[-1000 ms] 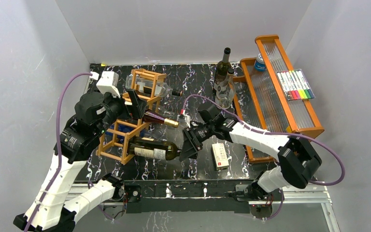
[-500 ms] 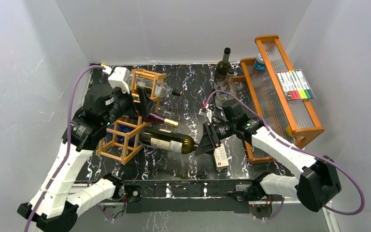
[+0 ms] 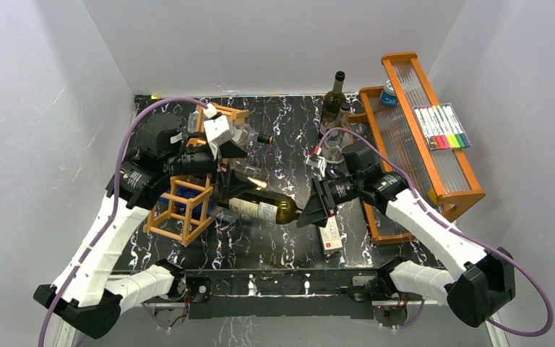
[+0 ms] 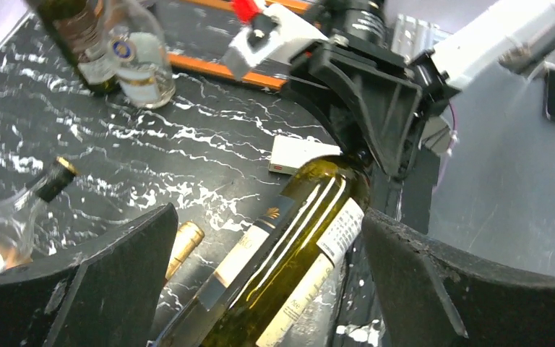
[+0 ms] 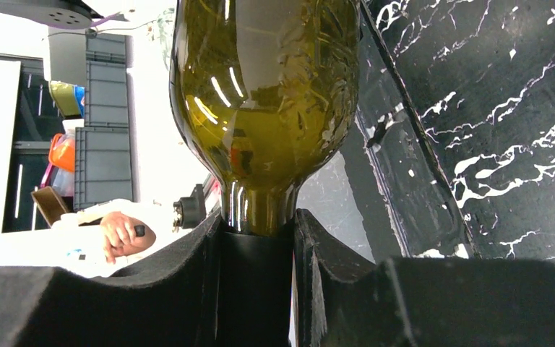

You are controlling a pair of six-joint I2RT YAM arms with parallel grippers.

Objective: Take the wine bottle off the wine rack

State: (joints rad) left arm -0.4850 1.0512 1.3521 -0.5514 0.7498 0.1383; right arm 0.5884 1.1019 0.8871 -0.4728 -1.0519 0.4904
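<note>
Beside the wine rack (image 3: 183, 210), right tool (image 3: 305, 215) clamps the wine bottle (image 3: 260, 210) neck (left tool (image 4: 267, 224) gaping)

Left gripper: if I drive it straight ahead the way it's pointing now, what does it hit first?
Most likely the green wine bottle: its body lies in the gap of the open left gripper, running forward. Beyond it sits the right gripper, shut on the bottle's neck. Depth is hard to judge.
</note>
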